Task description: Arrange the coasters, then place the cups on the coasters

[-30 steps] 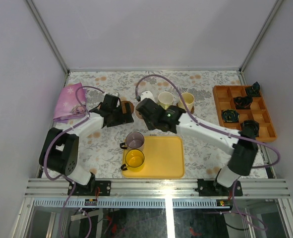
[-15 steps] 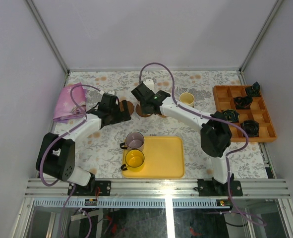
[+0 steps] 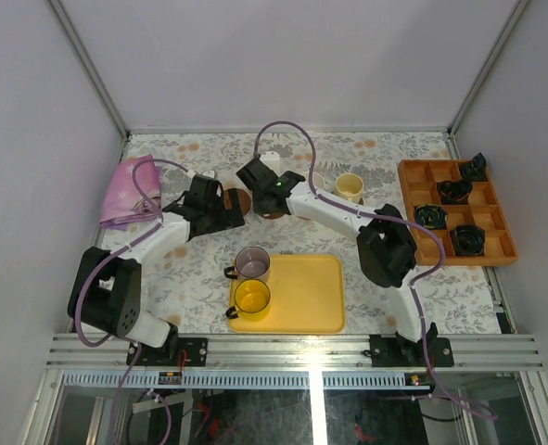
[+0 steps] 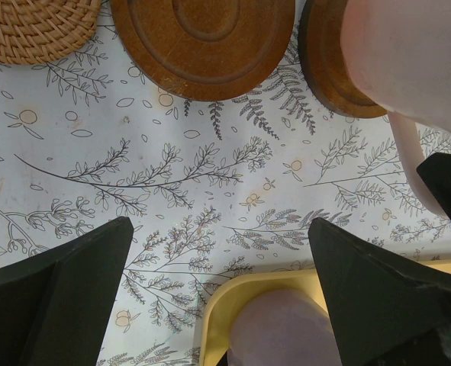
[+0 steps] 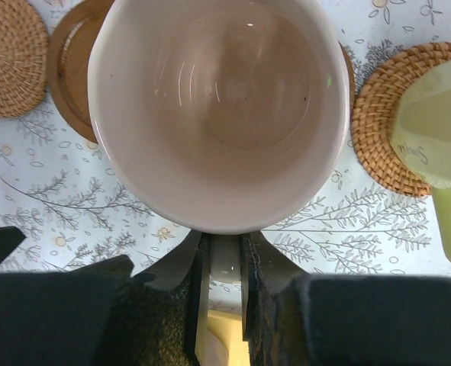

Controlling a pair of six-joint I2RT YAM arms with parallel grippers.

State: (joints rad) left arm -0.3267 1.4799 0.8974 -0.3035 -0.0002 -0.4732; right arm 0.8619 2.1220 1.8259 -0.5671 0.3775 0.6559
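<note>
The pale pink handled cup (image 5: 217, 107) is gripped by its handle in the narrowly closed right gripper (image 5: 225, 255) above a round reddish-brown wooden coaster (image 5: 69, 69), the left gripper (image 4: 221, 229) is held wide open and empty, and the purple-grey cup (image 3: 252, 263) and yellow cup (image 3: 252, 298) are not yet taken off the flat yellow tray (image 3: 306, 297).

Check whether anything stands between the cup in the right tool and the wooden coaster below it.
Nothing visible does. The cup, held by the right tool, is directly over the wooden coaster, whose rim shows bare only on the right side; the coaster's middle is hidden under the cup.
</note>
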